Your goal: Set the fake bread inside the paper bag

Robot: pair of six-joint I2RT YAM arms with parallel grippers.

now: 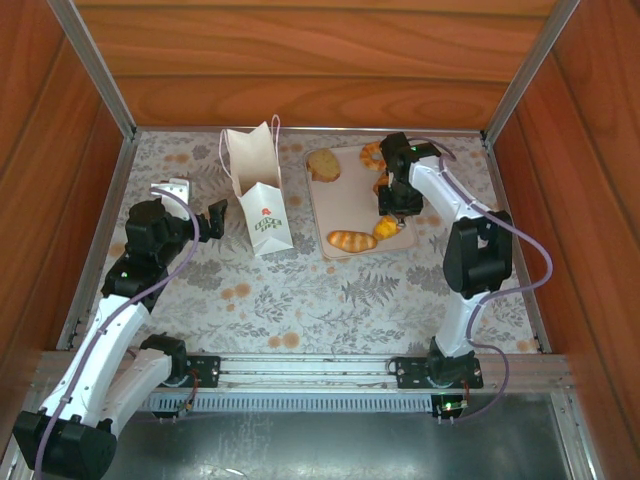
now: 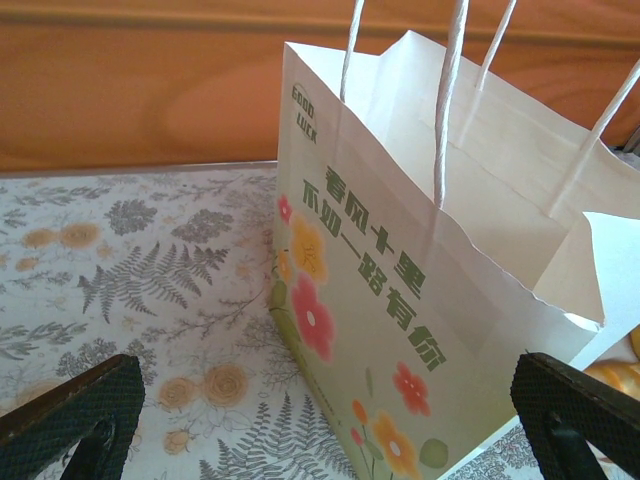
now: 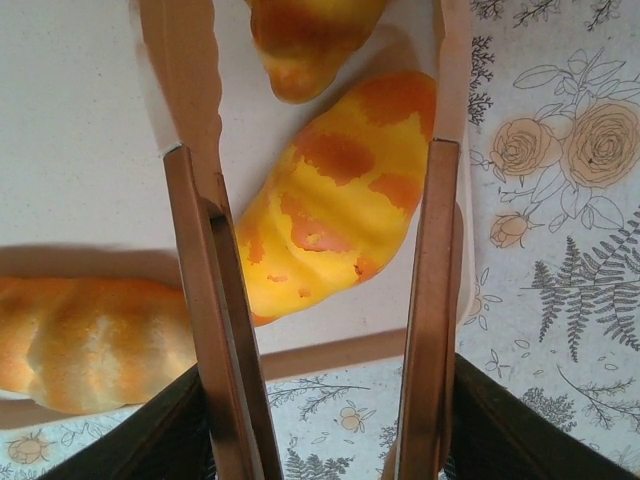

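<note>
The paper bag (image 1: 258, 190) stands upright and open left of the tray; its flower-printed face (image 2: 400, 300) is close in the left wrist view. My left gripper (image 1: 195, 205) (image 2: 330, 420) is open just left of the bag, holding nothing. My right gripper (image 1: 392, 205) (image 3: 320, 430) is shut on copper-coloured tongs (image 3: 205, 300), whose two arms straddle a yellow-orange croissant (image 3: 330, 210) (image 1: 387, 228) on the tray without squeezing it. More fake bread lies around: a striped roll (image 3: 90, 340) (image 1: 351, 241), an oval loaf (image 1: 323, 165), a ring (image 1: 372, 153).
The beige tray (image 1: 320, 215) lies right of the bag, its near edge (image 3: 330, 350) just under the tongs. Another pastry (image 3: 305, 40) lies just past the croissant. Wooden walls and metal rails (image 1: 100, 240) close in the flowered table on three sides.
</note>
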